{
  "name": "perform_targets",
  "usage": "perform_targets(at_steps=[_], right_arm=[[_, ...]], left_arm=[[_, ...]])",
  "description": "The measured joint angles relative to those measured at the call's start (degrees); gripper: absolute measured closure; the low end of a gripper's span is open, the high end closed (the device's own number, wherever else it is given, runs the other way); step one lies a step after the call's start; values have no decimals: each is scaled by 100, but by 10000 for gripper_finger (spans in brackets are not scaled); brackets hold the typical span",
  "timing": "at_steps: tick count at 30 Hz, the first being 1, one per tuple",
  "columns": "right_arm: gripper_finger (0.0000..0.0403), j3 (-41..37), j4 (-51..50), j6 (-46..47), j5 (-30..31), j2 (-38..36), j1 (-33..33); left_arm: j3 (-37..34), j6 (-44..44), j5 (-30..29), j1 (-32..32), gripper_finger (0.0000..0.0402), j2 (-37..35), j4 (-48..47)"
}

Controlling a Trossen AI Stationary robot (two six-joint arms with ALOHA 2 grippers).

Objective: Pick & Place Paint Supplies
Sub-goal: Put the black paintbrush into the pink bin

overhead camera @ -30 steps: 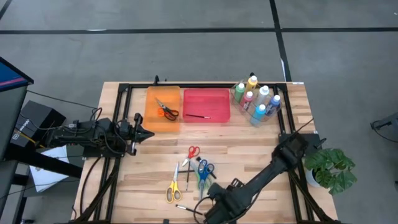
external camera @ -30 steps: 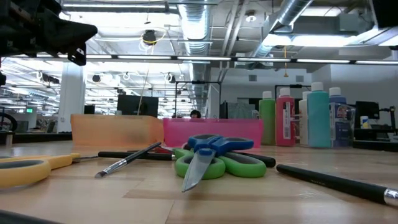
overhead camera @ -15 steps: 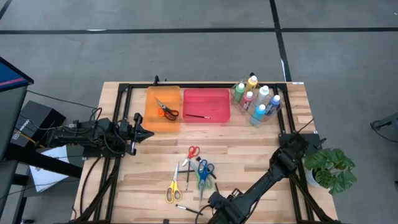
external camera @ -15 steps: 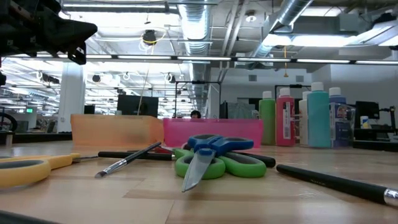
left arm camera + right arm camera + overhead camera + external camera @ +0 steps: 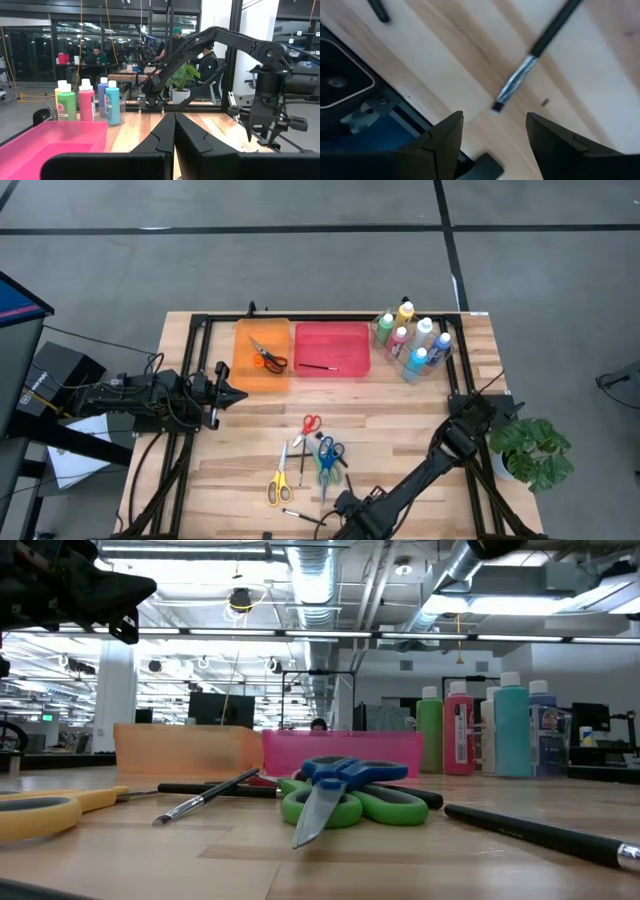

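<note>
While the left gripper (image 5: pixel 236 393) waits at the left of the high view, level with the lower edge of the orange tray (image 5: pixel 243 362) and just beside it, its two fingers pressed together with nothing between them, the right gripper (image 5: pixel 345 515) hangs low at the bottom centre of the frame, over the near edge of the wooden table (image 5: pixel 400 430), its fingers spread apart and empty. In the right wrist view those fingers (image 5: pixel 442 142) stand wide on either side of a thin brush (image 5: pixel 530 57) with a dark handle and a silver ferrule that lies slantwise on the wood, apart from both of them. In the high view the orange tray sits in the upper middle and holds orange-handled scissors (image 5: pixel 266 356); touching its right side, the pink tray (image 5: pixel 350 340) holds one brush (image 5: pixel 318 367). The paint bottles (image 5: pixel 412 340) stand upright in a tight cluster at the upper right of the table, in green, yellow, pink, blue and white. In the lower middle lie the loose supplies: red scissors (image 5: pixel 310 425), blue scissors (image 5: pixel 329 448) overlapping green scissors (image 5: pixel 322 470), yellow scissors (image 5: pixel 278 483) to their left, and another brush (image 5: pixel 300 514) at the bottom edge near the right gripper. A potted plant (image 5: pixel 530 448) stands at the right of the table
</note>
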Motion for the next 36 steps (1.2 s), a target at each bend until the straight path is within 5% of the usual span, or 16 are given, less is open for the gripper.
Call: perform_targets(at_steps=[16, 36], right_arm=[[193, -975, 1121, -301, -545, -98, -70], [394, -974, 650, -920, -550, -126, -274]], left_arm=[[0, 0, 1, 0, 399, 0, 0], [0, -1, 0, 1, 399, 0, 0]])
